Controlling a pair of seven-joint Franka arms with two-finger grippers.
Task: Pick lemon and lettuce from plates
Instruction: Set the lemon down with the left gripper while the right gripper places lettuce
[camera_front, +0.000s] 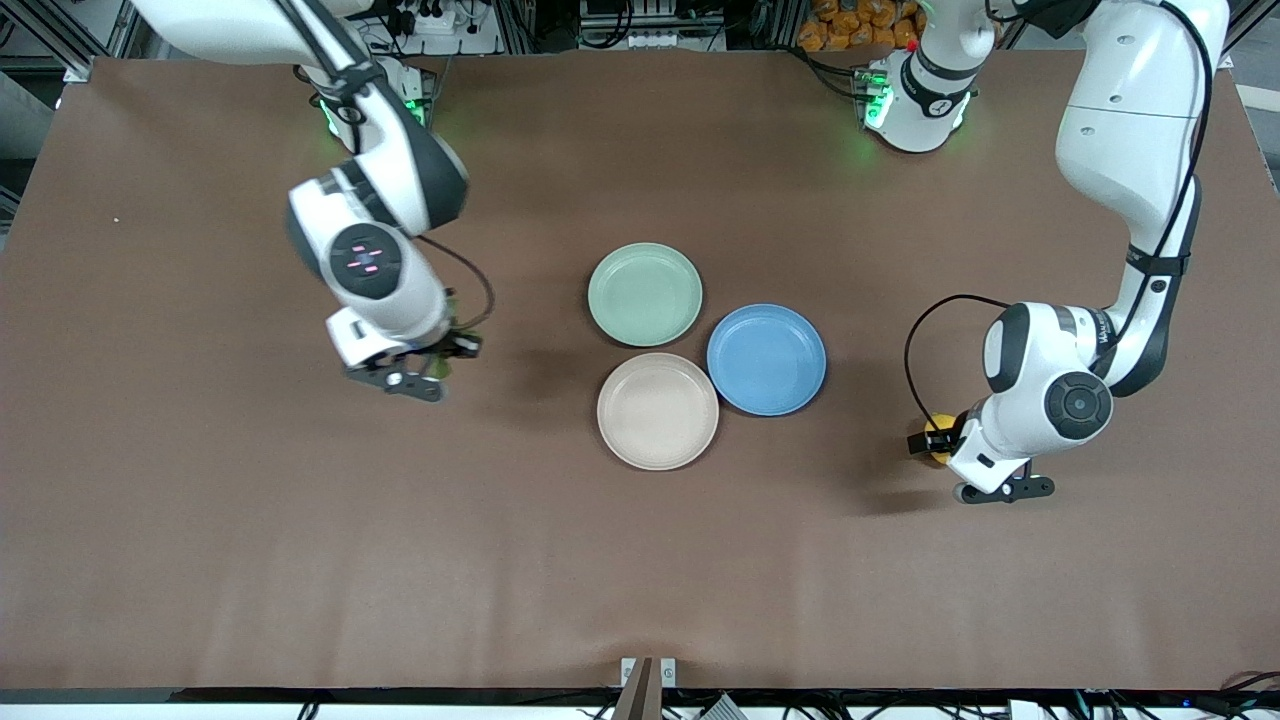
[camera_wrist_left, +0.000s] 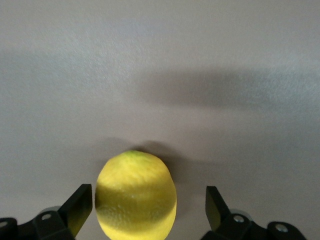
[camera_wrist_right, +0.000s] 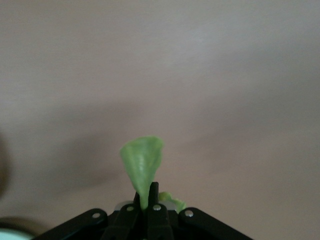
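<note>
Only wrist views show: left gripper wide around lemon, right gripper pinching lettuce.

A robotics lab: aluminium framing and cables edge the table.

Three plates stand on the bench: one mint-green plate, one beige plate and one blue plate. There is one lemon and one piece of lettuce. Two robot arms are present, each with one gripper: the left gripper and the right gripper.
</note>
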